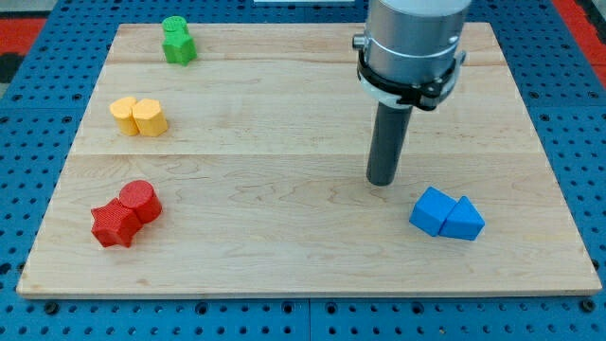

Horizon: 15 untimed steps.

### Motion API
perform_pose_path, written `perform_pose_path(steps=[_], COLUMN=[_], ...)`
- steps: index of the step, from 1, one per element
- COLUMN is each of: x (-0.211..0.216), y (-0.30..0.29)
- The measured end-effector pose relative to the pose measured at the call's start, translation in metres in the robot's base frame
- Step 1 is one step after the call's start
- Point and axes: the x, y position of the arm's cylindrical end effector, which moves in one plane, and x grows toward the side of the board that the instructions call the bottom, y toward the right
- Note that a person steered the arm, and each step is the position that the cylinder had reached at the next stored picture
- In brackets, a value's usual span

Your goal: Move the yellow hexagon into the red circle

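My tip (382,181) nr blue blocks (446,214), far from yellow hexagon (150,117)

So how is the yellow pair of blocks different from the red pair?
The yellow pair is lighter in colour and sits higher on the view's left, while the red pair lies lower, nearer the board's bottom edge. The yellow blocks stand side by side; the red circle sits up and right of the red star. Both pairs touch, and both are far from my tip.
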Motion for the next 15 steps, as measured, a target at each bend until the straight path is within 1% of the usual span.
perform_pose_path(steps=[1,2,3,5,7,8,11,12,14,15], x=[0.033,0.051,0.052,0.109,-0.014,-0.035,-0.019,-0.003,-0.008,-0.044], y=[0.000,0.006,-0.014,-0.109,-0.098,-0.138,-0.325,-0.368,-0.372,-0.383])
